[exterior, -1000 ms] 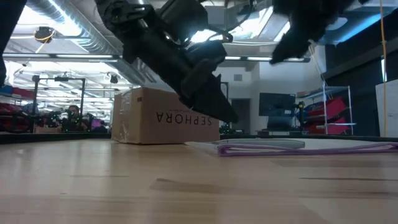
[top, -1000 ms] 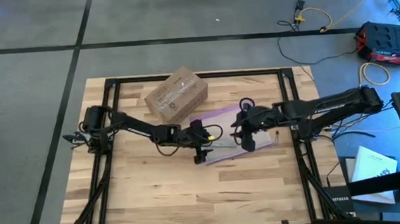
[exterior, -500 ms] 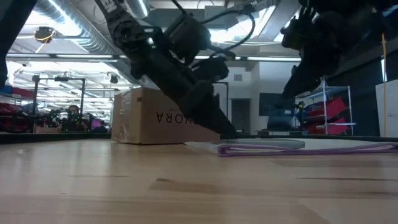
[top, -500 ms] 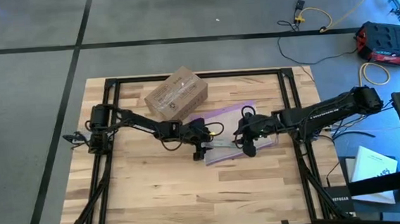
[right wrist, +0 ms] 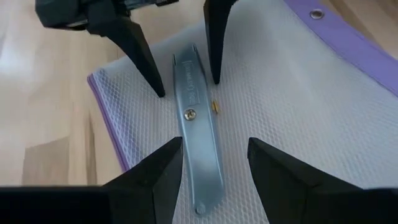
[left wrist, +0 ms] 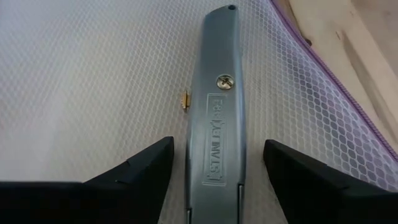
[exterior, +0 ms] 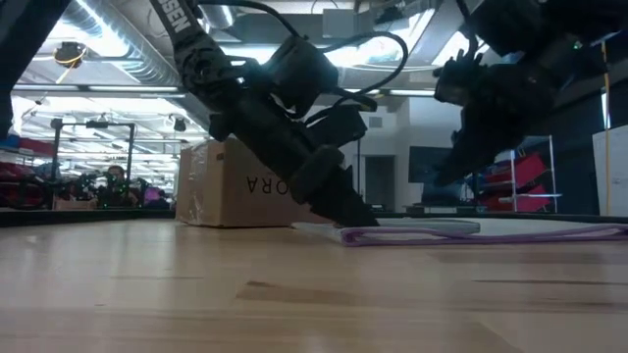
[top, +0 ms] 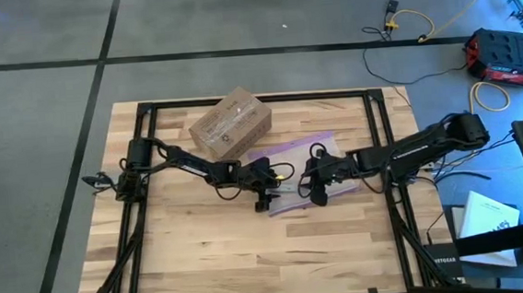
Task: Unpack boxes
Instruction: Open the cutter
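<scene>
Grey knife lies between both grippers' parted fingers, left gripper hiding box lettering.

High view: we look straight down on whole table. Low view: level across tabletop, facing room. Both wrist views close above same knife, from opposite ends.

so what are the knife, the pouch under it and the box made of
Knife: looks like cast metal, dull grey, with a screw head and stamped lettering. Pouch: seemingly clear plastic with mesh reinforcement, purple edge. Box: plain brown cardboard, matte.
</scene>
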Controlling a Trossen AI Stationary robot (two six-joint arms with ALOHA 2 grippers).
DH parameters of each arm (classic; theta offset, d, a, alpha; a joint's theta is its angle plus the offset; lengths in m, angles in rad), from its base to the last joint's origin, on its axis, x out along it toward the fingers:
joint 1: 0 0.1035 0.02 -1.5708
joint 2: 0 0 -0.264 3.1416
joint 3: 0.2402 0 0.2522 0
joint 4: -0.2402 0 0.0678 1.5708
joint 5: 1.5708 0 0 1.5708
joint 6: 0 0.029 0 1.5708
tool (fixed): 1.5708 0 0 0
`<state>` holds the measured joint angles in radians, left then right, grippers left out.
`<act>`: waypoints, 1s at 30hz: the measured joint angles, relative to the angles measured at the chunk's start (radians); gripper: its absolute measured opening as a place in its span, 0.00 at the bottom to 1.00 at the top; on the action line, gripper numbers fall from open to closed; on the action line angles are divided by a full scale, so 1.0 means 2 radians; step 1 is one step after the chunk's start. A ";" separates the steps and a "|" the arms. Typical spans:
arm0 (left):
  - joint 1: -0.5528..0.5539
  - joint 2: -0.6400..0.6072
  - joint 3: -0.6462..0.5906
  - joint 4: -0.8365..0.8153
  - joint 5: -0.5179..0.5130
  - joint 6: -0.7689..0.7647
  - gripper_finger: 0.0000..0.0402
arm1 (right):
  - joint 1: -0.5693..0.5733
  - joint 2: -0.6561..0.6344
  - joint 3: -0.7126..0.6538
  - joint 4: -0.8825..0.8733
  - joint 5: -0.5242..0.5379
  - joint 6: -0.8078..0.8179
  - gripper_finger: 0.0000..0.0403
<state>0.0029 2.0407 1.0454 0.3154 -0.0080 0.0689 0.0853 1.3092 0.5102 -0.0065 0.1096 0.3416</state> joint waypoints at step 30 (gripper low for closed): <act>-0.028 -0.063 0.017 -0.032 -0.052 0.029 0.27 | 0.049 0.017 0.009 0.073 0.015 -0.149 0.42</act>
<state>-0.0532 1.9140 1.0794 0.2516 -0.1113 0.1275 0.1827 1.3434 0.5285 0.1404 0.1392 0.0441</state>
